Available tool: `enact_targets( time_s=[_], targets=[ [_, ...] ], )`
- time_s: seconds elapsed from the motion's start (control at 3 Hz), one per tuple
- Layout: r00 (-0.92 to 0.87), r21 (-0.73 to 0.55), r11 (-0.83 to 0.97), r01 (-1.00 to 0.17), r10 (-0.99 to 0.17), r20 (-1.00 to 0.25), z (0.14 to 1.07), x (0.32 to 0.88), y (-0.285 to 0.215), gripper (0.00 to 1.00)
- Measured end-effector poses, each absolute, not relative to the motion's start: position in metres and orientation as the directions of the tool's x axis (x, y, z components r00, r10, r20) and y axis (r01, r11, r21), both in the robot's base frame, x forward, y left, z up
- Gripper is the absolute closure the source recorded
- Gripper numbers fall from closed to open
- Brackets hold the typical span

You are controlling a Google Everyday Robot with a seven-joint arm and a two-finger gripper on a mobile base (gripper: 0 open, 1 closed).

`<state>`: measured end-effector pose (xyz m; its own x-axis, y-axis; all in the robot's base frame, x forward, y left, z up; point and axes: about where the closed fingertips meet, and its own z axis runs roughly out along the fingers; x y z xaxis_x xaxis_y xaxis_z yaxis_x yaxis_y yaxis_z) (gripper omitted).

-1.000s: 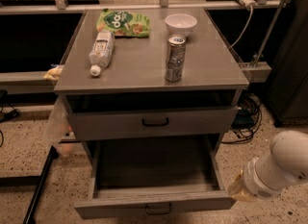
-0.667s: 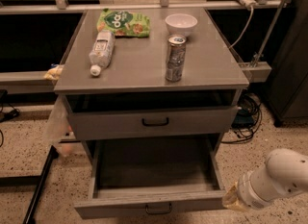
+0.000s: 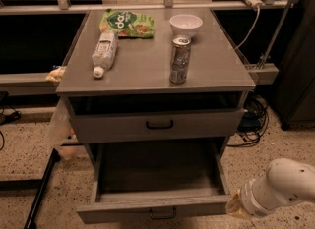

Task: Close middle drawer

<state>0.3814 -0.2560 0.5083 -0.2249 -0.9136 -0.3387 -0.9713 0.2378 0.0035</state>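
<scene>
The middle drawer (image 3: 157, 171) is pulled far out of the grey cabinet. It is a wide, shallow grey tray with nothing in it, and its low flat front (image 3: 113, 212) carries a small black bar handle (image 3: 162, 214). My white arm (image 3: 283, 186) comes in from the lower right. My gripper (image 3: 236, 206) sits at its tip, right by the drawer front's right corner, mostly hidden behind the wrist.
The drawer with the taller front (image 3: 157, 125) sits above, nearly shut. On the cabinet top (image 3: 142, 66) are a lying water bottle (image 3: 104, 51), a green snack bag (image 3: 127, 23), a white bowl (image 3: 186, 24) and a can (image 3: 180, 60). Cables (image 3: 253, 120) lie to the right, a black pole (image 3: 42, 193) to the left.
My arm has moved down and to the left, bringing the gripper from beside the drawer to its front right corner. The drawer has not moved.
</scene>
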Motion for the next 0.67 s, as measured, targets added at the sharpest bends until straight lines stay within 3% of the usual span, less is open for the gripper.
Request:
enact_targets(
  time_s=[0.67],
  targets=[
    [-0.142, -0.052, 0.172, -0.984, -0.921, -0.362, 0.465, 0.390, -0.246, 1.00]
  ],
)
